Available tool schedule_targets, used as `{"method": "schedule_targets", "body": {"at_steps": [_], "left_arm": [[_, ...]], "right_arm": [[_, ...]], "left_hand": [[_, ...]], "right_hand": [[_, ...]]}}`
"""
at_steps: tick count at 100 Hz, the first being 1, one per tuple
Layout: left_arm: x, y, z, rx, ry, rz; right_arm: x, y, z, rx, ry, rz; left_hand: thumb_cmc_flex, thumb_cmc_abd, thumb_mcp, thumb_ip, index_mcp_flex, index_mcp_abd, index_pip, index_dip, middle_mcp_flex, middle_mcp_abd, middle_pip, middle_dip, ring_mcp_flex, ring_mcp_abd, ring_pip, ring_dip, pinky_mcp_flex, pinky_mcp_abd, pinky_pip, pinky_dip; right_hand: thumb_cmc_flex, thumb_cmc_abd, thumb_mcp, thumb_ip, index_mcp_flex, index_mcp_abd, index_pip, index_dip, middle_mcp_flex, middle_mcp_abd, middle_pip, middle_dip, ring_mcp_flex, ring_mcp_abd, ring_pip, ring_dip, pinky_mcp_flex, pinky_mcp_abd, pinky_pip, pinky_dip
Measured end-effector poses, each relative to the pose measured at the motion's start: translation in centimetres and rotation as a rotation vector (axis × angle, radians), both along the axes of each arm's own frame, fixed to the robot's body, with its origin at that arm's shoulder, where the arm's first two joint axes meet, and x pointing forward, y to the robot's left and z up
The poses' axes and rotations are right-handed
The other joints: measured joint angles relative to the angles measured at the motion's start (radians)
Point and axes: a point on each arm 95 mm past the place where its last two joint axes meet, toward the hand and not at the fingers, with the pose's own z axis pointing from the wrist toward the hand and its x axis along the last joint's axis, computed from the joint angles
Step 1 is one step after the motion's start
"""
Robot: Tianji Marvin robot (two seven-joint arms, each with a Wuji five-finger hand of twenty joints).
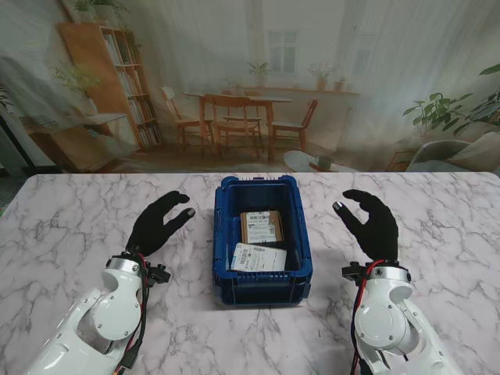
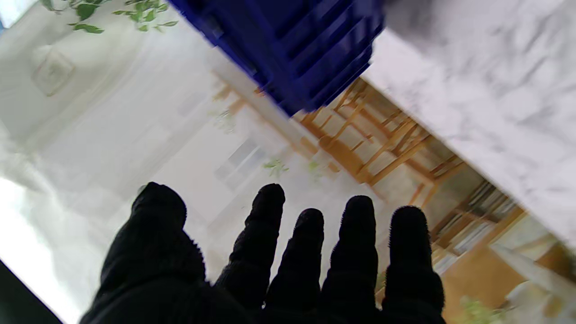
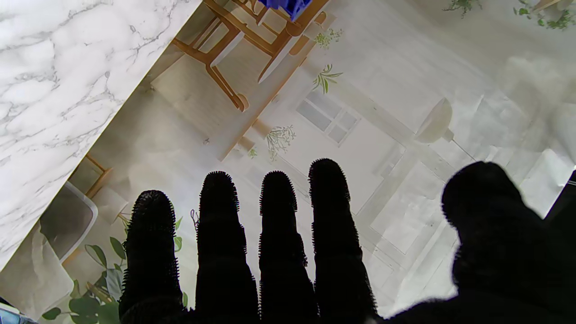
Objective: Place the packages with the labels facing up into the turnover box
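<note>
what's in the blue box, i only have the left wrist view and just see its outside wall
Observer: Two packages lie inside the turnover box. The brown package is farther from me, the white package nearer.
Operator: labels up?
Observer: Both show a printed label on their top face in the stand view.
Operator: is the right robot hand holding anything
Observer: No, the right robot hand is open, right of the box, fingers apart. The left robot hand is open too.
</note>
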Motion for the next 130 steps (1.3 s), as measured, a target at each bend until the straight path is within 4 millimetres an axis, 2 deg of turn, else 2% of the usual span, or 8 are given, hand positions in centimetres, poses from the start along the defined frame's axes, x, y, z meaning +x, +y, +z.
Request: {"method": "schedule_targets", "body": {"at_steps": [12, 31, 44, 55, 80, 130], "left_arm": [[0.6, 0.0, -1.5, -0.085, 0.130, 0.018], [0.8, 0.0, -2.0, 0.001, 0.161, 0.002], [0.7, 0.6, -2.0, -0.013, 0.153, 0.004], [0.7, 0.9, -1.7, -0.009, 0.124, -0.009], [1.5, 1.2, -1.5, 0.003, 0.113, -0.004], [0.9, 1.5, -0.6, 0.019, 0.060, -0.021]], "right_arm": [[1.0, -0.3, -1.1, -0.005, 0.012, 0.013], [1.4, -0.8, -1.4, 0.074, 0.032, 0.029], [1.4, -0.7, -1.4, 0.051, 0.034, 0.038], [1.7, -0.5, -1.3, 0.057, 0.047, 0.056], [2.7, -0.6, -1.1, 0.051, 0.057, 0.063], [1.3, -0.3, -0.7, 0.058, 0.036, 0.073]], "left_hand": [[0.008, 0.000, 0.000, 0.000, 0.000, 0.014, 0.029, 0.045, 0.000, 0.001, 0.000, 0.000, -0.013, 0.010, 0.000, 0.000, -0.009, 0.001, -0.018, -0.001], [0.009, 0.000, 0.000, 0.000, -0.012, 0.015, 0.022, 0.068, 0.001, 0.001, 0.000, 0.017, -0.011, 0.010, 0.000, 0.000, -0.012, 0.001, -0.019, -0.001], [0.009, 0.001, 0.000, 0.000, -0.055, 0.022, -0.075, 0.001, 0.003, 0.000, 0.000, 0.035, -0.010, 0.011, -0.001, 0.003, -0.012, 0.001, -0.019, 0.000], [0.009, 0.002, 0.000, 0.000, -0.064, 0.022, -0.086, -0.030, 0.012, -0.003, 0.026, 0.066, -0.010, 0.011, -0.001, 0.025, -0.012, 0.002, -0.019, 0.008], [0.009, 0.012, 0.000, 0.000, -0.064, 0.022, -0.086, -0.035, 0.015, -0.003, 0.040, 0.090, -0.010, 0.011, -0.001, 0.037, -0.014, 0.002, -0.019, 0.013], [0.010, 0.012, 0.000, 0.000, -0.063, 0.022, -0.086, -0.035, 0.015, -0.003, 0.040, 0.091, -0.010, 0.011, -0.001, 0.038, -0.018, 0.002, -0.019, 0.013]], "right_hand": [[0.000, 0.000, 0.000, 0.000, 0.000, 0.000, 0.000, 0.000, 0.000, -0.023, -0.004, 0.000, -0.038, -0.016, 0.001, 0.000, -0.031, 0.000, -0.002, -0.025], [0.000, 0.000, 0.000, 0.000, 0.000, 0.000, 0.000, 0.000, 0.000, -0.023, -0.006, -0.001, -0.050, -0.024, 0.002, 0.000, -0.038, 0.000, -0.023, -0.035], [0.000, 0.000, 0.000, 0.000, 0.000, 0.000, 0.000, -0.002, 0.000, -0.023, -0.007, -0.001, -0.050, -0.024, 0.002, 0.000, -0.038, -0.001, -0.029, -0.036], [0.000, 0.000, 0.000, 0.000, 0.000, 0.000, 0.000, -0.009, 0.000, -0.023, -0.007, -0.001, -0.050, -0.024, 0.002, 0.000, -0.038, -0.001, -0.031, -0.036], [0.000, 0.000, 0.000, 0.000, 0.011, 0.000, 0.001, -0.012, 0.000, -0.037, -0.021, -0.001, -0.050, -0.024, 0.002, 0.000, -0.040, -0.001, -0.048, -0.042], [0.000, 0.011, 0.000, 0.000, 0.011, 0.000, 0.001, -0.013, 0.011, -0.037, -0.034, -0.006, -0.050, -0.024, 0.002, -0.008, -0.040, -0.001, -0.061, -0.047]]}}
